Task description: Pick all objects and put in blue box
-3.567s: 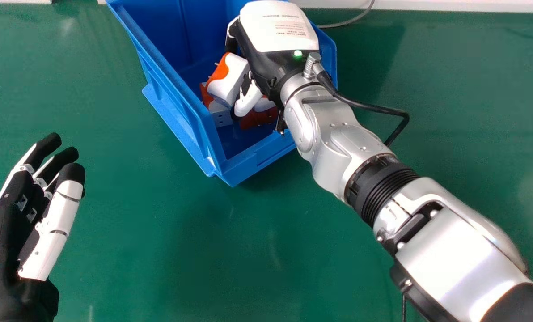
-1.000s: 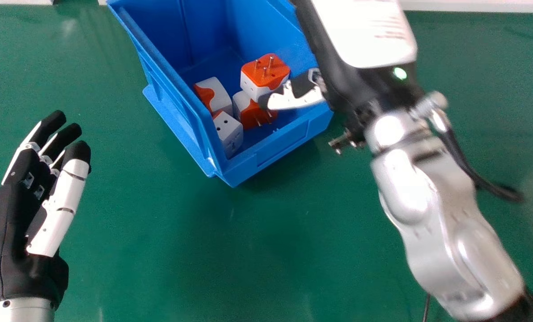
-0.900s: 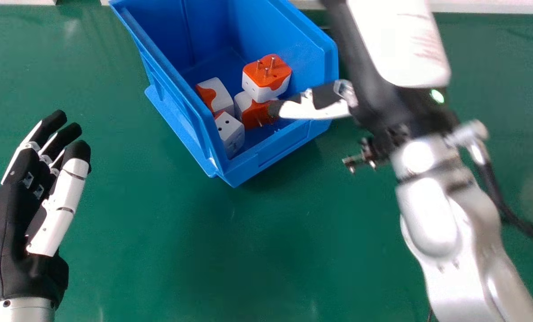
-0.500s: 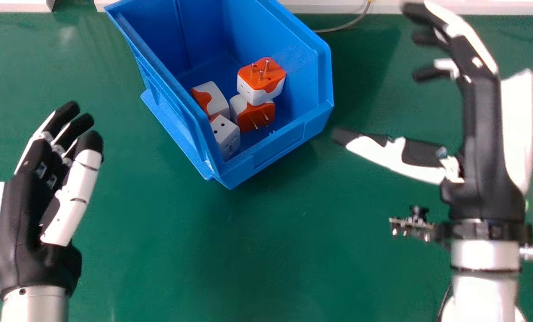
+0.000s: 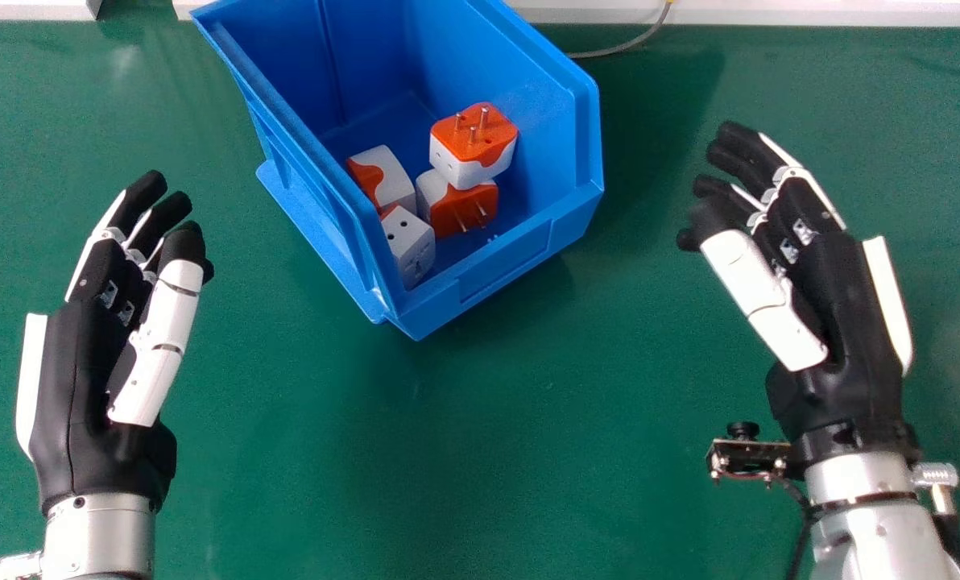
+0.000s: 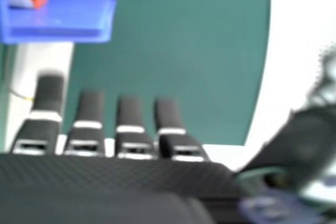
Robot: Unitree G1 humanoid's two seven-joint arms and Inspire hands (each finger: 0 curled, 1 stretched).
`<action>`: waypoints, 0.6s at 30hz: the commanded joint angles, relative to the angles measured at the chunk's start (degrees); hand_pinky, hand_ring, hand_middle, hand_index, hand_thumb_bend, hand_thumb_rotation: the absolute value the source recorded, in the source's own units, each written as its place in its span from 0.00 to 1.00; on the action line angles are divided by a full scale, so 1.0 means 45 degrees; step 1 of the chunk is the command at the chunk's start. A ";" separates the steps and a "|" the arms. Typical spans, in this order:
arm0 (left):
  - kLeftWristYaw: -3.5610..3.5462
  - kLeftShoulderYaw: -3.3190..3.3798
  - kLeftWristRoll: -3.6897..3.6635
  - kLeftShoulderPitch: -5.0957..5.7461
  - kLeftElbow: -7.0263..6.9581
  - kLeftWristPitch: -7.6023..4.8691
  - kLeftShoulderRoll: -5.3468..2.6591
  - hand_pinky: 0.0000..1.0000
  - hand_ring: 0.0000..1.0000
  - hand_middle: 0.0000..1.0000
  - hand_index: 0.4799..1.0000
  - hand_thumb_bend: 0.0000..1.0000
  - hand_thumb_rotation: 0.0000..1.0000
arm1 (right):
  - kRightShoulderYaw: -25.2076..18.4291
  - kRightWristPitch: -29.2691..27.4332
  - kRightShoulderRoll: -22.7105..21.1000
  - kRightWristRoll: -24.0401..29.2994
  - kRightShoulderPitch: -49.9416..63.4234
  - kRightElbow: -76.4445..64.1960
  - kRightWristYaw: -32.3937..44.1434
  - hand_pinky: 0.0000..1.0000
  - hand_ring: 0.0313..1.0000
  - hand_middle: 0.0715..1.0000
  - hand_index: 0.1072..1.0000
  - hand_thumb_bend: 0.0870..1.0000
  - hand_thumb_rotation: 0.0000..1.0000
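Loosely straight and slightly apart, the fingers of your right hand [image 5: 850, 338] sit at three o'clock; those of your left hand [image 5: 85, 387] are relaxed at nine. Toward twelve on the green table [image 5: 480, 451], your blue box [image 5: 520, 254] holds four orange-and-white plug adapters [image 5: 468, 165].

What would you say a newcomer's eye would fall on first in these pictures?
Probably the blue box on the green table, with four orange-and-white plugs inside. Next, perhaps, the left hand and the right hand, either side of the box in the head view.
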 commanded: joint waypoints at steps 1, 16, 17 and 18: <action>-0.0202 0.0097 -0.0184 -0.0169 0.0205 -0.0633 0.0121 0.91 0.92 0.93 0.88 0.44 0.83 | -0.0154 -0.0111 0.0055 0.0304 -0.0314 0.0069 0.0339 0.94 0.96 0.96 0.96 0.35 0.92; -0.0692 0.0455 -0.0582 0.0362 0.0967 -0.1980 0.0216 1.00 0.98 0.99 1.00 0.47 1.00 | -0.0281 -0.1280 0.0475 -0.0028 0.0024 0.0776 0.0885 1.00 1.00 1.00 1.00 0.31 1.00; -0.0764 0.0464 -0.0688 0.0394 0.1007 -0.1945 0.0247 1.00 0.98 0.99 1.00 0.47 1.00 | -0.0278 -0.1341 0.0495 -0.0033 0.0059 0.0850 0.0899 1.00 1.00 1.00 1.00 0.31 1.00; -0.0779 0.0471 -0.0743 0.0441 0.1003 -0.1888 0.0241 1.00 0.99 0.99 1.00 0.48 1.00 | -0.0279 -0.1384 0.0519 -0.0020 0.0095 0.0915 0.0912 1.00 1.00 1.00 1.00 0.31 1.00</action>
